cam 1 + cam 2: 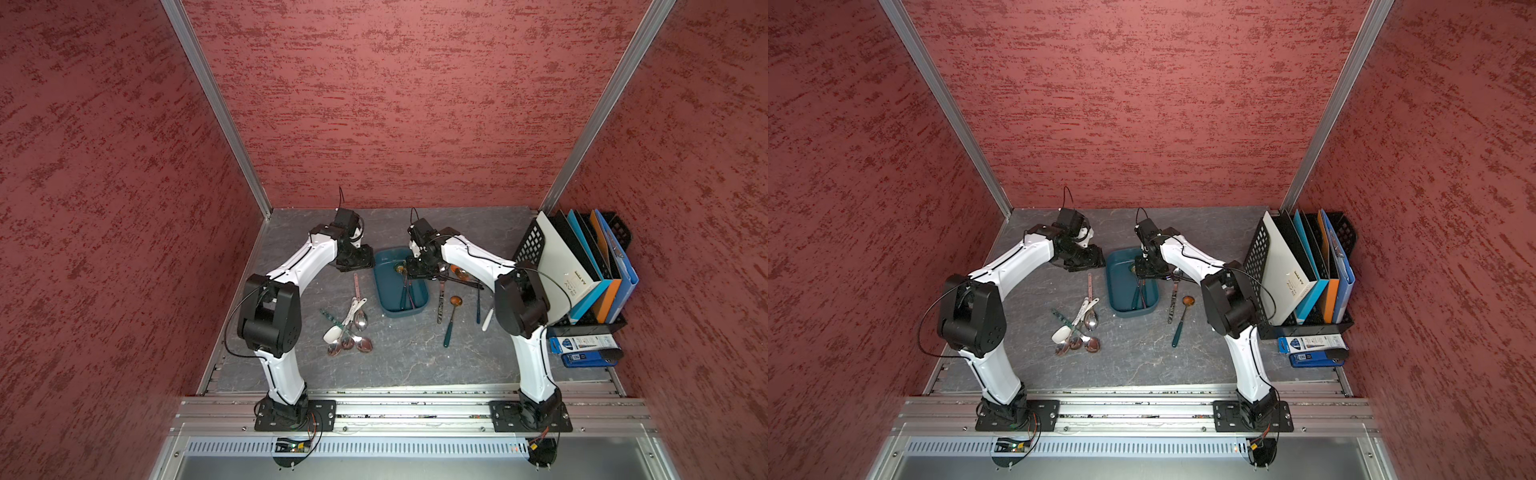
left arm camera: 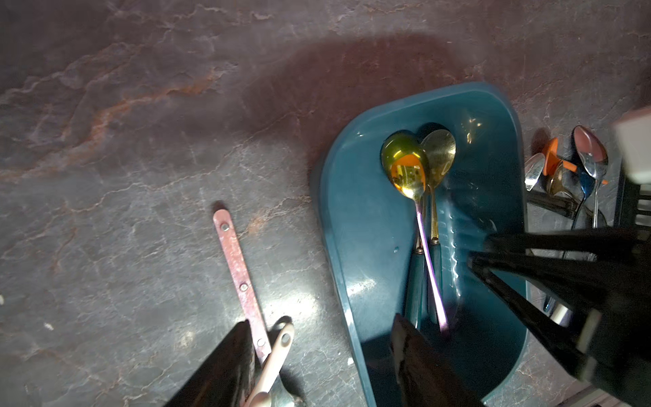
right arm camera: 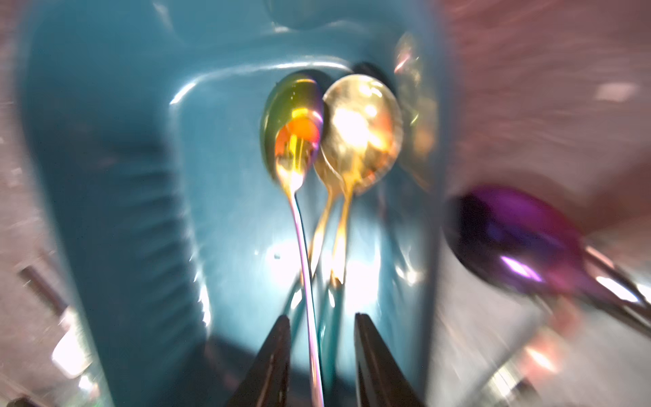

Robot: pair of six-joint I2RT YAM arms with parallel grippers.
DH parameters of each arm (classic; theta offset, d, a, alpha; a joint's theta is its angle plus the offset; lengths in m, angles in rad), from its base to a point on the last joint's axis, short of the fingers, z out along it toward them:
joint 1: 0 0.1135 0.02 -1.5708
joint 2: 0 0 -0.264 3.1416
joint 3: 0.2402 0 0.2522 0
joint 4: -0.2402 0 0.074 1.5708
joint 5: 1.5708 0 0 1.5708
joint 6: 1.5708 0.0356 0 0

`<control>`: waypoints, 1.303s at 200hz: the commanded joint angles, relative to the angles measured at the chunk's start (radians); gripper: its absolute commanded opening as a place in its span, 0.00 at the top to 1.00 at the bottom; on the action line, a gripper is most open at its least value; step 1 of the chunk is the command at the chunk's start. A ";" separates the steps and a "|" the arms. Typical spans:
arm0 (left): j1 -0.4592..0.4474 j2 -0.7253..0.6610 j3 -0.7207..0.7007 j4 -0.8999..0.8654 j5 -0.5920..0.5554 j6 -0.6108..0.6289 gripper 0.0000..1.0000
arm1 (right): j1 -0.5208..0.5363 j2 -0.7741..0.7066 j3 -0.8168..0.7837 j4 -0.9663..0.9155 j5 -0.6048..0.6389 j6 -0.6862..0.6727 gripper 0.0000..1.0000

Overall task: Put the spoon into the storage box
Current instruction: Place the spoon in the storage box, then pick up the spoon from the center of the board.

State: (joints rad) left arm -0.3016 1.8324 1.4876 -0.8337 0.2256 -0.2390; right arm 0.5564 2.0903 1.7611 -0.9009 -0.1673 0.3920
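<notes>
**STATUS RECORD: RIGHT FINGERS OVER THE STORAGE BOX**

The grey marbled table (image 1: 407, 361) carried all items. At its right edge stood the black mesh file rack (image 1: 532, 243), loaded with upright folders and well apart from my work area.

Near the table's middle lay the storage box (image 1: 388, 291), a shallow teal tray visible in both top views (image 1: 1121, 291). My arms reached toward it from either side.

My right gripper (image 3: 321, 317) hung over the inside of the box, aimed along its length. Its fingers (image 3: 274, 359) stood partly open. A thin handle ran between them with a gap on each side, so they gripped nothing. The right wrist view was blurred, but the gaps were readable.

My left gripper (image 2: 320, 322) hovered beside the box, spread wide and empty. In the left wrist view one finger overlapped the box. The other overlapped a pink riveted handle (image 2: 239, 267) lying on the table.

The spoon (image 2: 405, 165), with a gold-green bowl and a purple handle, lay lengthwise inside the storage box, bowl toward the back wall. It rested on two gold-bowled spoons (image 2: 440, 155) with teal handles.

A pile of loose spoons (image 1: 349, 328) lay on the table left of the box, and more lay to its right. One purple spoon (image 3: 510, 232) sat just outside the box wall.
</notes>
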 commanded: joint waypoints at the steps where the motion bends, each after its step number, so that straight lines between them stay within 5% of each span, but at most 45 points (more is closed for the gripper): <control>1: -0.030 0.022 0.002 -0.019 -0.004 0.006 0.32 | -0.019 -0.122 -0.062 -0.028 0.058 -0.009 0.64; 65: -0.083 0.090 0.004 -0.033 0.012 -0.014 0.32 | -0.058 -0.264 -0.285 -0.043 0.037 0.060 0.60; 173: -0.041 0.153 0.037 -0.081 -0.006 0.021 0.60 | -0.061 -0.362 -0.635 0.018 0.011 0.145 0.56; 260: -0.036 0.126 0.040 -0.075 0.000 0.021 0.53 | -0.061 -0.322 -0.674 0.065 0.002 0.165 0.57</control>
State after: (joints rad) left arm -0.3393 1.9808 1.5021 -0.9070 0.2291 -0.2291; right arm 0.4999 1.7500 1.1110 -0.8719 -0.1497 0.5381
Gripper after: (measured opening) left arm 0.444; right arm 0.441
